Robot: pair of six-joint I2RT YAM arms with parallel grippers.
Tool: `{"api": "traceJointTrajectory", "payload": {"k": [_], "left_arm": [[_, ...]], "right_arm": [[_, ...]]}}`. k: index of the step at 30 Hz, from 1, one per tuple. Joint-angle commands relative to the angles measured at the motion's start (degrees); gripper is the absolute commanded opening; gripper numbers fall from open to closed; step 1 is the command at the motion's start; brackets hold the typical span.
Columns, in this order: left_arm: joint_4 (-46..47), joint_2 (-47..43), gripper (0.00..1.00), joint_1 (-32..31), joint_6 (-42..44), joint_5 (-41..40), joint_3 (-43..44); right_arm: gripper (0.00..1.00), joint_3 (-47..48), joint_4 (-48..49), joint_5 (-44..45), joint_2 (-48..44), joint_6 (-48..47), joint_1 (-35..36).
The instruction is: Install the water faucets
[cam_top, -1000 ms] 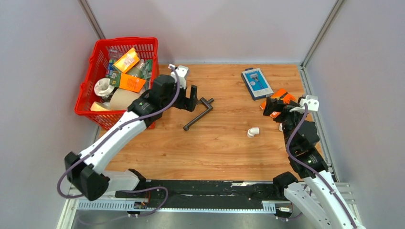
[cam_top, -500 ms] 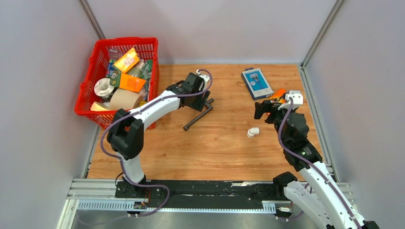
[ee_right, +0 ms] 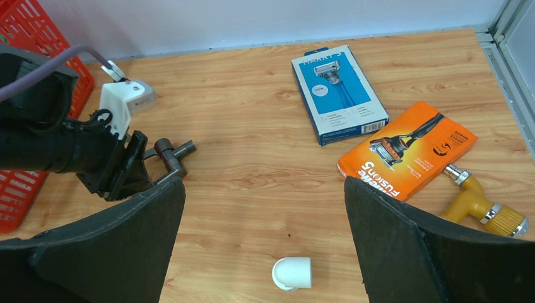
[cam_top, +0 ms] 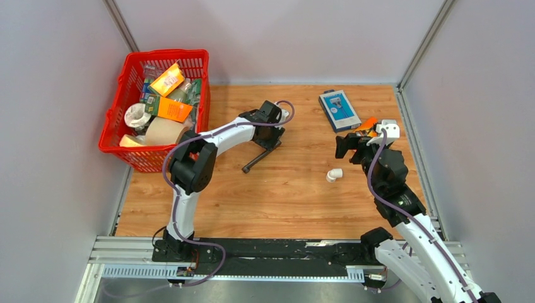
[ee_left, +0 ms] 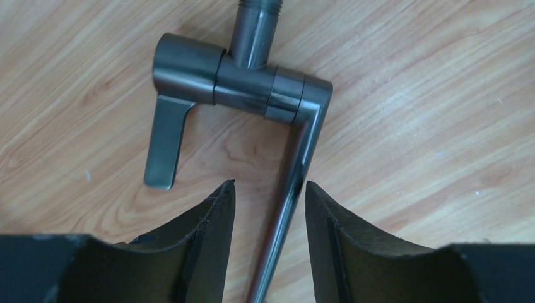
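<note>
The dark grey metal faucet (ee_left: 252, 82) lies flat on the wooden table, its long rod (cam_top: 254, 161) pointing toward the near left. My left gripper (ee_left: 270, 189) is open and low over it, with the rod running between the two fingers and a gap on both sides. In the top view the left gripper (cam_top: 268, 139) covers the faucet's forked end. The small white elbow fitting (cam_top: 334, 174) lies loose at centre right, and it shows in the right wrist view (ee_right: 292, 273). My right gripper (ee_right: 264, 182) is wide open and empty, above and behind the elbow (cam_top: 346, 147).
A red basket (cam_top: 113, 120) full of goods stands at the far left. A blue razor box (ee_right: 338, 93) and an orange razor box (ee_right: 407, 149) lie at the far right, with a yellow brass fitting (ee_right: 479, 205) beside them. Grey walls enclose the table.
My left arm has come down, bringing its gripper from high above the faucet to low over its rod. My right gripper shifted left toward the elbow, then held still.
</note>
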Motion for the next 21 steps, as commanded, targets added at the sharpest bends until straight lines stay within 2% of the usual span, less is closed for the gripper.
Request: {"api": "traceJointTrajectory", "payload": {"k": [1, 5, 11, 14, 15, 18, 21], "left_arm": [[0.7, 3.2, 0.52, -0.4, 1.5, 2.6, 4.1], [-1.1, 6.9, 0.46, -0.5, 1.8, 2.5, 7.0], [0.2, 8.1, 0.37, -1.0, 2.6, 4.6, 5.2], [1.9, 7.5, 0.24, -1.1, 2.5, 7.4, 2.1], [3.3, 7.0, 0.16, -1.1, 2.2, 7.9, 1.0], [7.3, 2.4, 0.0, -1.1, 2.1, 8.5, -4.3], [11.0, -4.8, 0.0, -1.1, 2.7, 7.6, -8.5]], "right_arm": [[1.0, 1.9, 0.1, -0.5, 0.3, 0.6, -0.1], [1.0, 1.9, -0.1, -0.6, 0.5, 0.5, 0.0], [1.0, 1.9, -0.1, -0.4, 0.7, 0.5, -0.1], [1.0, 2.0, -0.1, 0.0, 1.3, 0.9, 0.0], [1.0, 2.0, -0.1, 0.1, 1.3, 1.0, 0.0], [1.0, 2.4, -0.1, -0.2, 2.0, 1.8, 0.0], [1.0, 2.9, -0.1, -1.6, 3.1, 2.6, -0.1]]}}
